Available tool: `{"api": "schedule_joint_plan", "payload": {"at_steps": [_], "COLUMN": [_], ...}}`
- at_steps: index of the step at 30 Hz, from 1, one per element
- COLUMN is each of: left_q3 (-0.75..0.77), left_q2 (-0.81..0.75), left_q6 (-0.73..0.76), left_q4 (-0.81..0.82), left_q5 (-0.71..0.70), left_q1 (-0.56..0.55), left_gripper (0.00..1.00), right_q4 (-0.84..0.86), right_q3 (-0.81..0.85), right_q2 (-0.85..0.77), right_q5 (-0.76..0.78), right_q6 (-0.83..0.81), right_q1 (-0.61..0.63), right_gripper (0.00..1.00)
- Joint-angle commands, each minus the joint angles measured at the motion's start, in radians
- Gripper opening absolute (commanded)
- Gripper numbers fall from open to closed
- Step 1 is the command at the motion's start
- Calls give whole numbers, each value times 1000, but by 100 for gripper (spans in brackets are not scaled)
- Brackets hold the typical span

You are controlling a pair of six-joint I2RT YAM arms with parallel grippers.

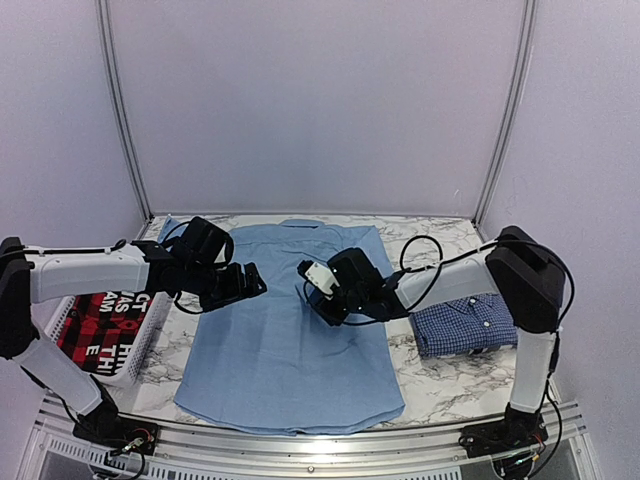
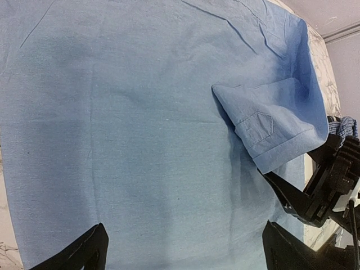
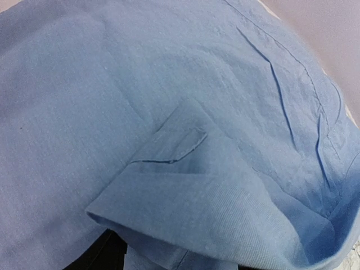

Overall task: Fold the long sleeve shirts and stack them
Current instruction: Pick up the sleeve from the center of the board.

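Observation:
The light blue shirt (image 1: 290, 345) lies spread flat on the marble table, collar at the far side. My right gripper (image 1: 322, 303) is over the shirt's middle, closing on its sleeve cuff (image 3: 197, 191). The cuff is folded in over the body, as the left wrist view (image 2: 270, 132) also shows. My left gripper (image 1: 250, 283) hovers over the shirt's left part, open and empty, with bare cloth between its fingertips (image 2: 93, 250). The dark blue checked shirt (image 1: 462, 325) lies folded on the table at the right.
A white basket (image 1: 150, 330) at the table's left edge holds the red-and-black garment with white letters (image 1: 100, 325). Metal frame posts stand at the back corners. The table's front edge has a metal rail (image 1: 320, 440).

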Motion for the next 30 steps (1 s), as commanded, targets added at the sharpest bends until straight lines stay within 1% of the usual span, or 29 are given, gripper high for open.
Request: {"api": "schedule_joint_plan", "payload": {"at_steps": [1, 3, 4, 7, 8, 11, 15, 18, 22, 24, 26, 30], "left_q3": [-5, -9, -11, -19, -22, -38, -64, -85, -115, -117, -112, -103], "left_q2": [-13, -16, -17, -26, -29, -38, -56, -61, -79, -91, -101, -112], "left_q6": [1, 3, 5, 13, 17, 29, 61, 71, 73, 96, 124, 212], "left_q4": [20, 29, 37, 61, 72, 117, 205, 280, 361, 370, 360, 331], "left_q5": [-2, 1, 5, 9, 12, 16, 13, 17, 37, 16, -18, -177], "left_q1": [-4, -4, -4, -5, -5, -8, -29, -43, -75, -97, -116, -171], "left_gripper": [99, 99, 99, 99, 99, 99, 98, 97, 96, 98, 98, 99], "right_q4": [3, -21, -30, -69, -88, -189, -327, -385, -415, -406, -387, -352], "right_q3": [105, 140, 151, 191, 209, 276, 430, 516, 582, 596, 598, 611], "right_q2": [36, 44, 44, 36, 30, 6, -4, -1, 14, 26, 35, 46], "right_q5": [57, 53, 44, 10, 1, -95, -222, -299, -324, -360, -392, -436], "right_q6": [29, 34, 37, 58, 69, 122, 221, 312, 465, 548, 627, 747], "right_q1": [5, 3, 2, -10, -15, -33, -43, -42, -47, -54, -63, -77], "right_gripper": [55, 37, 27, 5, 0, 0, 0, 0, 0, 0, 0, 0]}}
